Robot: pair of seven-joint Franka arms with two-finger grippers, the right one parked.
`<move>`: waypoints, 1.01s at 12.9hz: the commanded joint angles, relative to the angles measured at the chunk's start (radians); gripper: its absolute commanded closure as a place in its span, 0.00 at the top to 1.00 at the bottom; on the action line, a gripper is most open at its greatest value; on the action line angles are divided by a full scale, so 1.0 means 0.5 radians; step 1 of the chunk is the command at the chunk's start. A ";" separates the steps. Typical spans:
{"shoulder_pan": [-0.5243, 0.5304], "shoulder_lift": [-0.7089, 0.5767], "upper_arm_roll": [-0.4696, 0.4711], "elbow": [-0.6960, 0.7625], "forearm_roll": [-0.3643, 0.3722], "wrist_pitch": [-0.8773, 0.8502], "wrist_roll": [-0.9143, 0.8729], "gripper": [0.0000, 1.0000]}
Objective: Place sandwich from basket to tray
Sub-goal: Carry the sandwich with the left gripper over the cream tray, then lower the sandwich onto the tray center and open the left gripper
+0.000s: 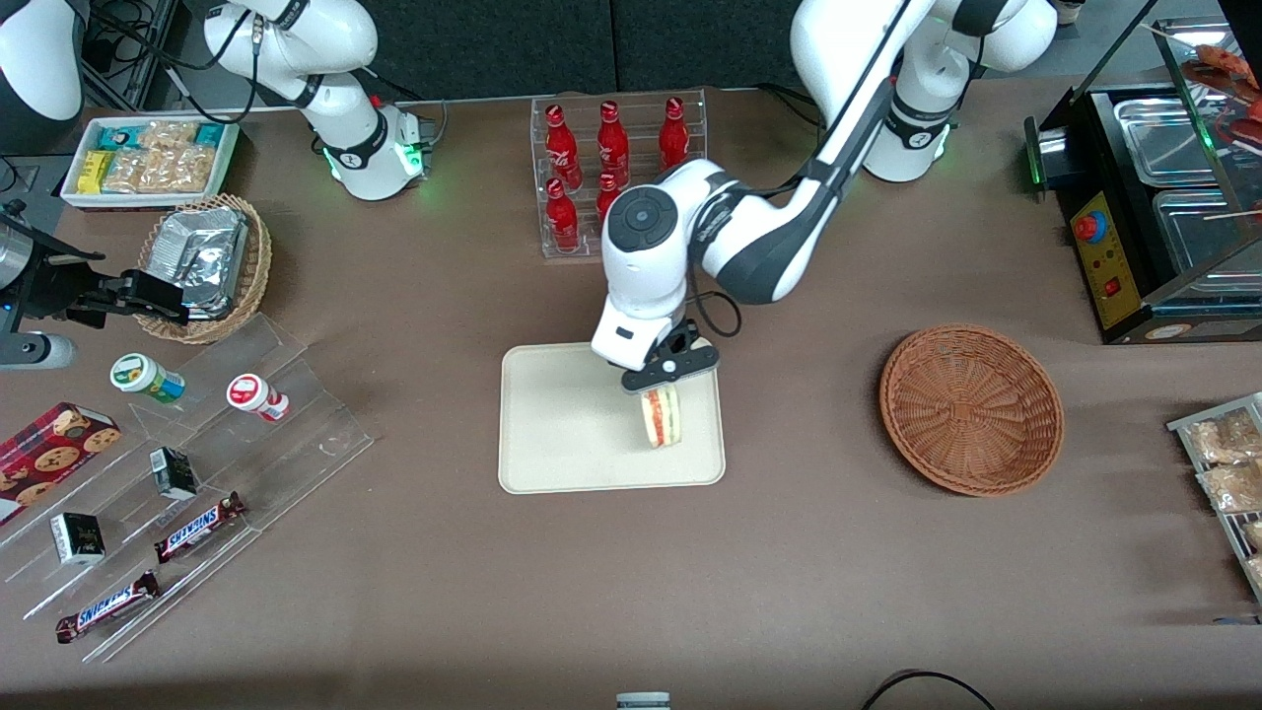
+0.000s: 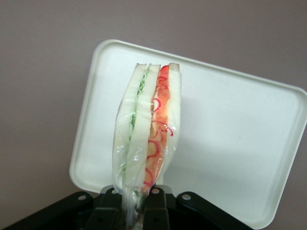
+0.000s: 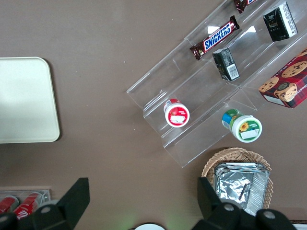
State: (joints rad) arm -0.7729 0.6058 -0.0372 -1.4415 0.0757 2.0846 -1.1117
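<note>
Fingers: gripper (image 1: pixel 659 387) pinched shut on sandwich (image 2: pixel 147 129) at its wrapped end.
Sandwich: hangs below fingers, over tray (image 1: pixel 562 434).
Handling: looks light, soft, slippery film; grip gently.
Basket (image 1: pixel 971 408): well apart.

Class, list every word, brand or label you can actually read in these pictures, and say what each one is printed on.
"SNICKERS": on the two chocolate bars lying on the clear display steps.
Red bottles: white script, too small to read.
Round tubs, small dark cartons, cookie box: print unreadable.
No text on the tray, the basket or the sandwich, which the pincer holds over the tray.
</note>
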 commanded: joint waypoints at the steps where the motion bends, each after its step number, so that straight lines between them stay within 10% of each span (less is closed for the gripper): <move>1: -0.092 0.147 0.031 0.091 0.069 0.095 0.018 0.00; 13: -0.145 0.359 0.031 0.091 0.122 0.264 0.186 0.03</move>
State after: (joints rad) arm -0.8330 0.7594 -0.0333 -1.4323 0.1210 2.2126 -1.0253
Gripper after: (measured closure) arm 0.868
